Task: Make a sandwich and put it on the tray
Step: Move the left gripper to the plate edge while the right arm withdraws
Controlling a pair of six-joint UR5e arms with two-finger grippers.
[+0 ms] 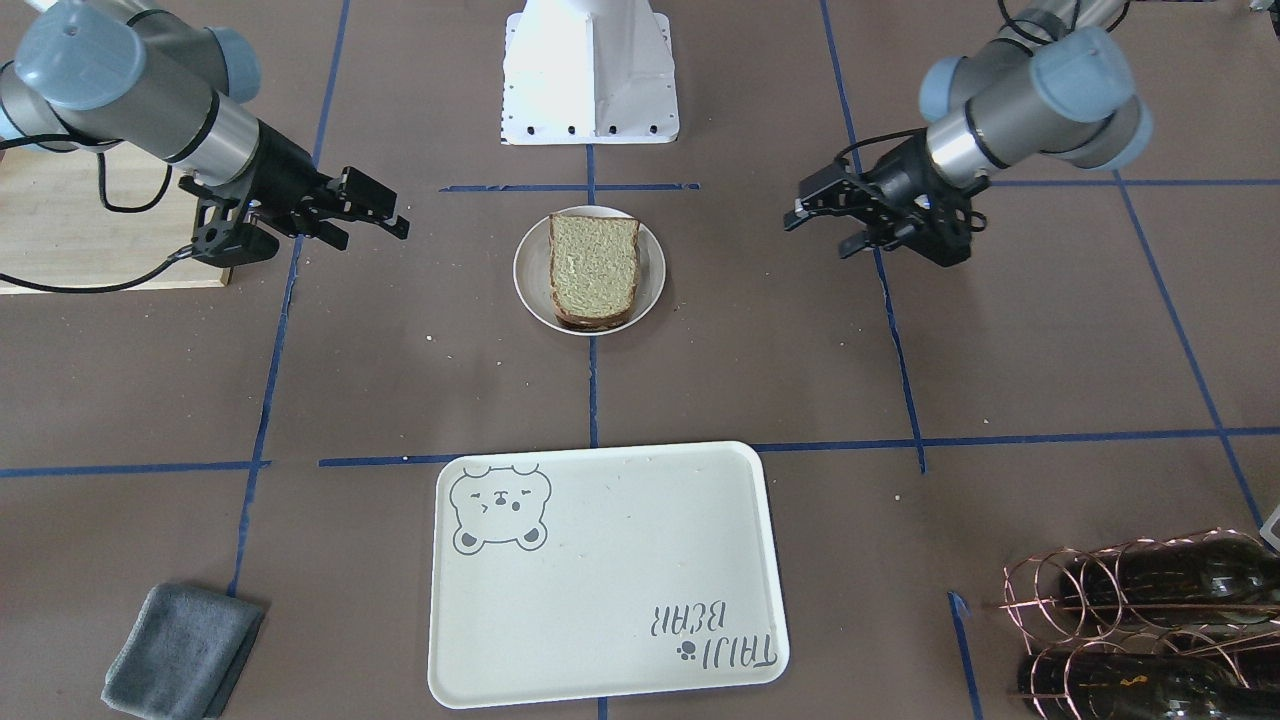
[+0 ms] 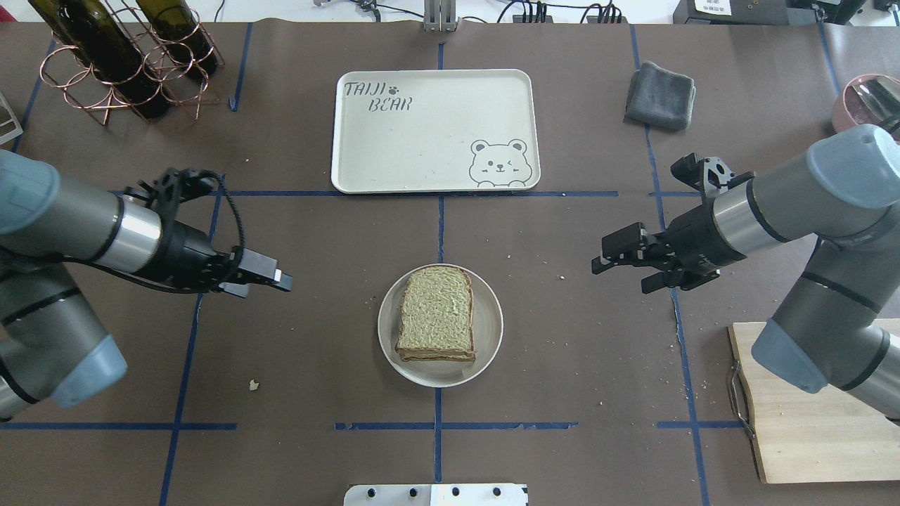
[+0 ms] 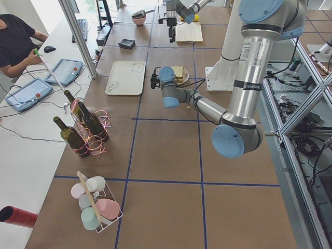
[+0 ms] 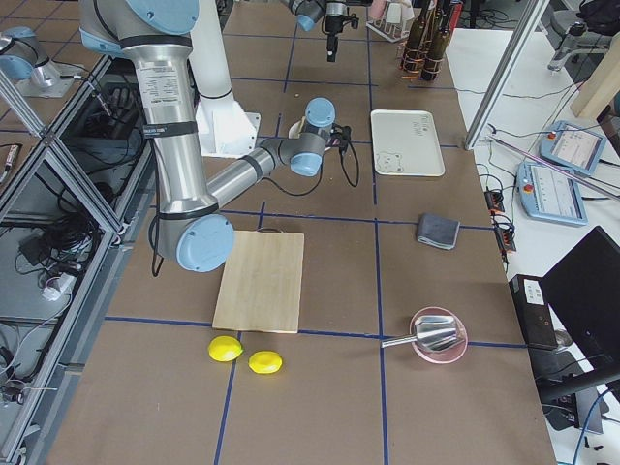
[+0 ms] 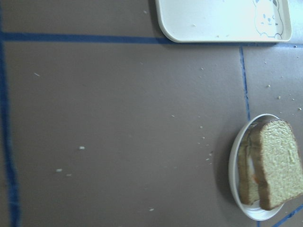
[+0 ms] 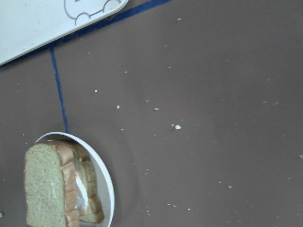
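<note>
1. Between my left gripper [image 2: 283, 282] and right gripper [image 2: 596, 266], slightly nearer the robot's base than either, the sandwich [image 2: 436, 315] sits on a small round white plate [image 2: 492, 348]. The wrist views show egg white between the two slices.
2. Both grippers hang above the brown surface [image 2: 316, 365], tips pointing inward toward each other, well apart from the plate.
3. Both grippers are spread wide open.
4. Beyond the gap between the grippers, away from the base, lies the cream bear tray [image 2: 422, 151]; the sandwich is not yet on it.
5. Behind the right gripper, beneath its arm, lies a wooden cutting board [image 2: 794, 436].
</note>
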